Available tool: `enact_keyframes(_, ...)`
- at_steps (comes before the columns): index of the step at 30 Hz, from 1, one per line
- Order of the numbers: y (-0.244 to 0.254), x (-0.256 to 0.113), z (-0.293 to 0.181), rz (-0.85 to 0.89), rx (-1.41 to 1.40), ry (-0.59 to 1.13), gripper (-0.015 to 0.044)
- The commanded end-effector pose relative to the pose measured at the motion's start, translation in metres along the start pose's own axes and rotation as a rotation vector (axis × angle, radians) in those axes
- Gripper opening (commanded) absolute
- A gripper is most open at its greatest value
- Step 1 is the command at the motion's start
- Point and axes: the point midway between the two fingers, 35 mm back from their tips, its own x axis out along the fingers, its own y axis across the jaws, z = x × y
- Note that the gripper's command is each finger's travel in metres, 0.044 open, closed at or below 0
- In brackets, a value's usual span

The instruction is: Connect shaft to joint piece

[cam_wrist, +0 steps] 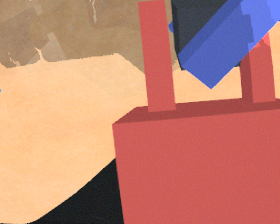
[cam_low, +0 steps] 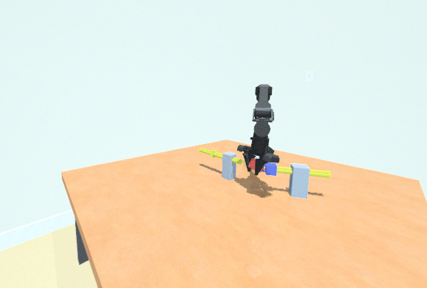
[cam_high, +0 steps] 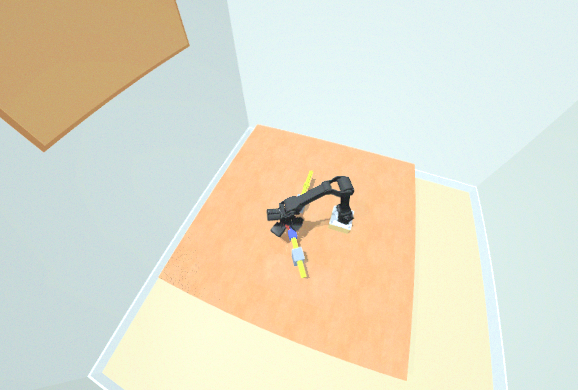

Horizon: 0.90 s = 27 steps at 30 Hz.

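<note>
The red square joint piece (cam_low: 253, 164) (cam_wrist: 201, 170) is between my gripper's fingers. My gripper (cam_low: 253, 172) is shut on it, above the table. Two red prongs of the piece reach toward the blue fork (cam_high: 292, 234) (cam_low: 271, 169) (cam_wrist: 211, 70) on the end of the fixed yellow shaft (cam_high: 302, 270) (cam_low: 320, 173). That shaft passes through a grey block (cam_high: 298, 256) (cam_low: 299, 183). The second yellow shaft (cam_high: 308, 180) (cam_low: 206, 151) passes through another grey block (cam_low: 228, 168). Its near end stands apart from the red piece, just beyond the fingers. The opening's exact direction is hidden.
The arm's white base (cam_high: 340, 222) stands on the orange table (cam_high: 360, 296) (cam_low: 221, 233), to one side of the shafts. The arm reaches over from it. A small collar (cam_low: 213, 153) sits on the second shaft, on the far side of its block.
</note>
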Motion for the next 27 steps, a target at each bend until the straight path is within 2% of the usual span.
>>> enact_keyframes(1,0.0,0.0,0.0,0.0,0.0,0.0,0.0094)
enact_keyframes(5,0.0,0.0,0.0,0.0,0.0,0.0,0.0)
enact_keyframes(12,0.001,0.0,0.0,0.004,0.023,-0.009,0.0)
enact_keyframes(27,0.012,0.003,0.0,0.044,0.252,-0.083,0.0)
